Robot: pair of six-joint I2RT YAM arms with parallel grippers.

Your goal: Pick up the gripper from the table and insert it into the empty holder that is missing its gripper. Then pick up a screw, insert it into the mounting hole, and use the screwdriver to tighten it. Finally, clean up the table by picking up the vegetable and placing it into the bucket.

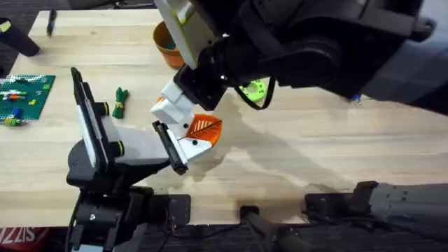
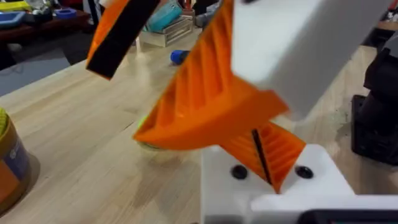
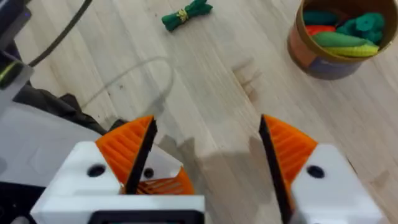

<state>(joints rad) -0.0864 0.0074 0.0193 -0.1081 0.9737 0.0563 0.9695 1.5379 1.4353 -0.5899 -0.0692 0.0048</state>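
Overhead: left gripper [image 1: 201, 134] well above the table [image 1: 336, 161], near the middle, with the right gripper [image 1: 176, 110] reaching across and right beside it, tips nearly meeting. Vegetable [image 1: 120, 101] lies flat on bare wood to their left, well apart from the bucket [image 1: 164, 43] at the far edge. Left wrist: left gripper [image 2: 261, 158] has its orange pads pressed together, nothing seen between them; one pad of the right gripper looms just above. Which pad, if any, is the loose one, cannot tell. Right wrist: right gripper [image 3: 208, 155] stands wide, holding nothing; vegetable [image 3: 186, 14] and bucket [image 3: 311, 59] lie beyond it. Vegetable looks light and small, probably soft. Best pinched across the pale middle band, fingers brought down either side. Little risk of damage; may roll or slip if caught near an end.
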